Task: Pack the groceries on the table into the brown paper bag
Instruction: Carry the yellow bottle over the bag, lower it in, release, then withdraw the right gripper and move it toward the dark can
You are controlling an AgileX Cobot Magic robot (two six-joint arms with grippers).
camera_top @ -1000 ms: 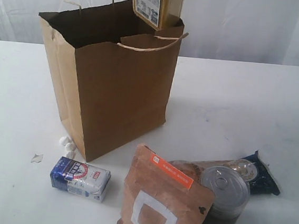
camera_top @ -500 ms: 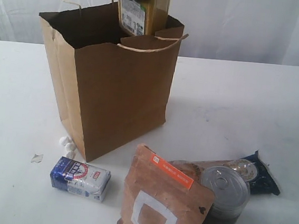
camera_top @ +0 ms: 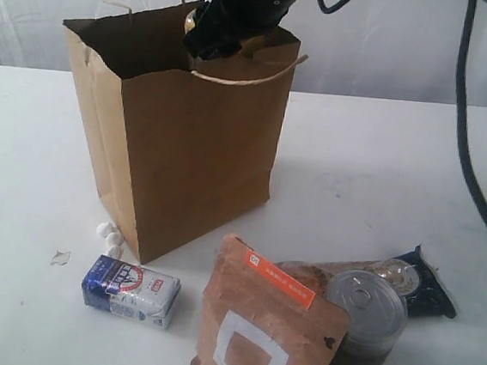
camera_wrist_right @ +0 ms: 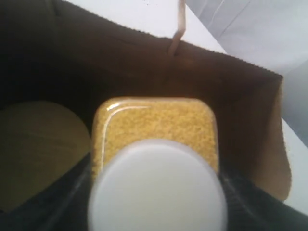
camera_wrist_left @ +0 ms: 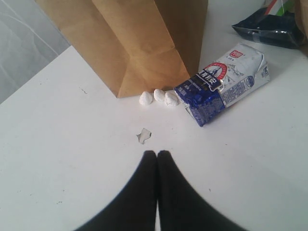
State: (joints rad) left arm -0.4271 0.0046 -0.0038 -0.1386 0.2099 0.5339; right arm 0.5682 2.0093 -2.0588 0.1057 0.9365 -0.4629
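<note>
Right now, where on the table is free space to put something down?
Free: the wide table stretch between the brown paper bag and the tin can, out to the far edge. Crowded: the near edge, with packet, brown pouch and can.

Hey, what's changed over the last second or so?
The right gripper, jaws still on the yellow white-capped jar, came down and left in the exterior view into the brown paper bag, which now mostly hides the jar. Nothing was released. The small blue-white packet, brown pouch and tin can stayed put.
</note>
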